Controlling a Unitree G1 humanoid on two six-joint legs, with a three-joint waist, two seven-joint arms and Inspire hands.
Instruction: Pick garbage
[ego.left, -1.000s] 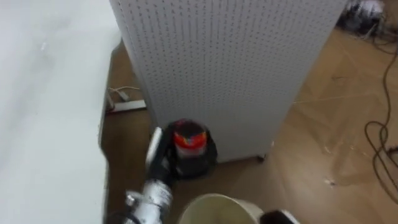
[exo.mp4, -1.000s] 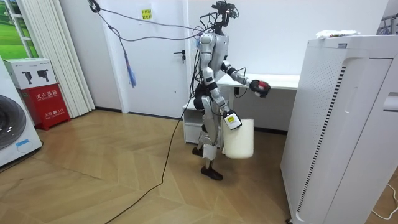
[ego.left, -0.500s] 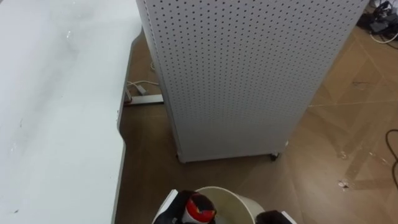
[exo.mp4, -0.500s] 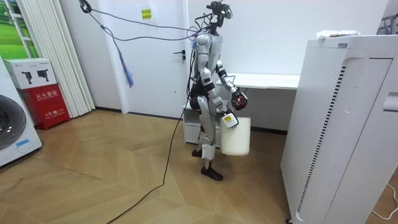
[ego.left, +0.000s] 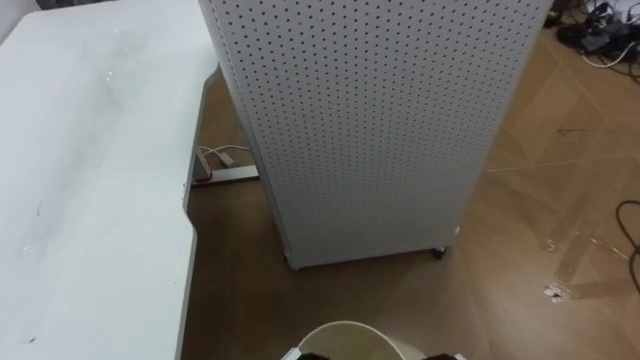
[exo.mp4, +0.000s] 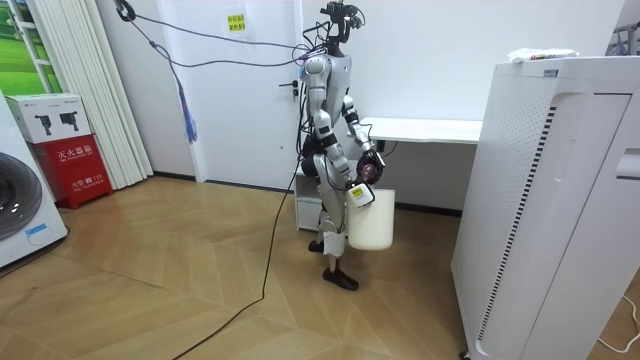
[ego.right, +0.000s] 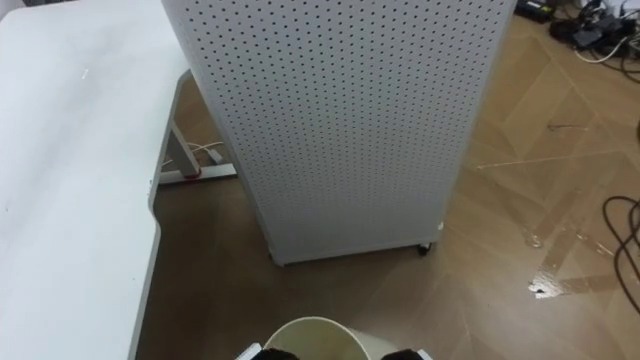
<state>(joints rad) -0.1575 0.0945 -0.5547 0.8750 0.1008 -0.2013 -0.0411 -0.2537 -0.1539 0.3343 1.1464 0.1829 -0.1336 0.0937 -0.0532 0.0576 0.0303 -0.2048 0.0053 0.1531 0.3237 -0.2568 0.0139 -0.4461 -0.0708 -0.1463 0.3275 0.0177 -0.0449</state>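
The white bin (ego.left: 350, 330) hangs at the robot's front from the right hand (exo.mp4: 357, 195), which is clasped on its rim. Just above the bin's mouth the left hand (exo.mp4: 363, 165) seems, small as it shows in the room view, to be letting go of the red-and-black garbage (exo.mp4: 370, 173). Beyond, a perforated white cabinet (ego.left: 370, 120) stands on the wooden floor (ego.left: 540, 230), by the desk's (ego.left: 90, 180) right edge.

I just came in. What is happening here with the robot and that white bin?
The robot stands beside the white desk, facing a perforated white cabinet. Its right hand carries a white bin off the floor. Its left hand is letting go of a red and black piece of garbage just above the bin's opening.
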